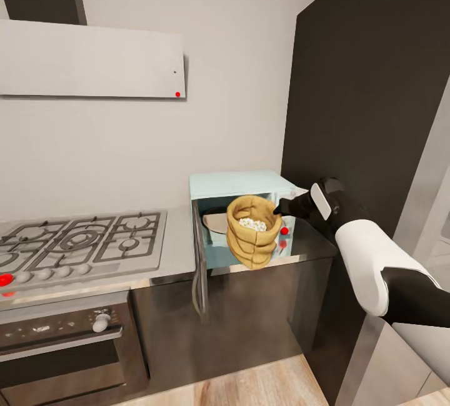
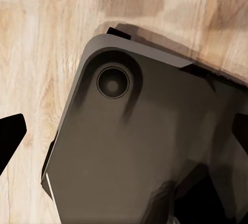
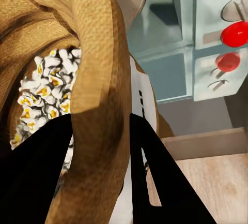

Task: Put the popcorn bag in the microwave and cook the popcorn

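A dark rounded base plate [image 2: 150, 151], perhaps the robot's own, fills the frame's lower right over pale wood floor [image 2: 41, 43].

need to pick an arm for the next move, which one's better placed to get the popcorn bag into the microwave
Right. The right gripper is already pinching the rim of the popcorn bag, held at the open microwave. The left wrist view faces the wood floor beside the robot's base, away from the counter.

White walls [image 1: 250, 50], white hood [image 1: 94, 59], tall black cabinet [image 1: 375, 81], steel hob [image 1: 81, 240], wood floor [image 1: 262, 384].
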